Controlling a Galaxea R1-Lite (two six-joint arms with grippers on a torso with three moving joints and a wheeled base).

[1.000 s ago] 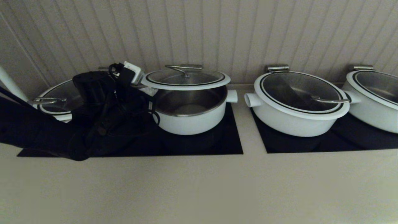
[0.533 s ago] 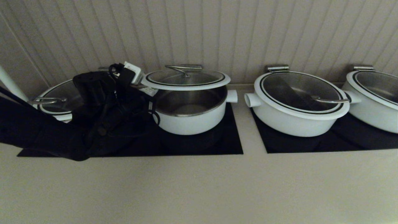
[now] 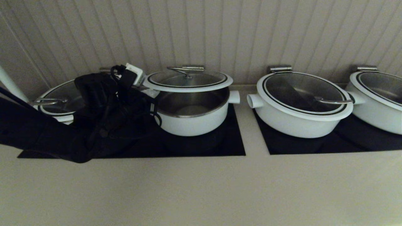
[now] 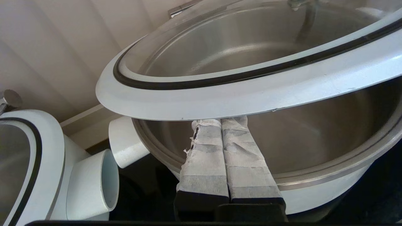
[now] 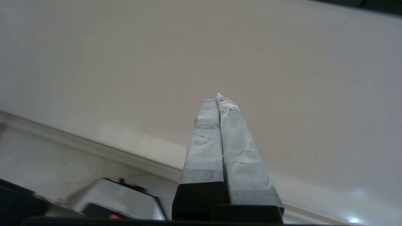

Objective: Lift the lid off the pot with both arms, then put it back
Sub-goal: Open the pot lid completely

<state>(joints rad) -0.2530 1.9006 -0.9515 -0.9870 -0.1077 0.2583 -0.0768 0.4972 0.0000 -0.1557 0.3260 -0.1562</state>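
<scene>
Overhead, lid (image 3: 187, 80) tilted above pot (image 3: 193, 116), propped on left claw (image 4: 220, 123), its fingers together.

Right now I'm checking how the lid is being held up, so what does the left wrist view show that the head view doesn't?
Only the left wrist view shows the left gripper with its taped fingers pressed together, tips under the lid's white rim, propping it from below.

Only the head view shows the lid's curved steel handle in full, the left arm reaching in, and the two closed pots on the right.

Both show the lid raised above the open pot, and part of the neighbouring pot on the left.
</scene>
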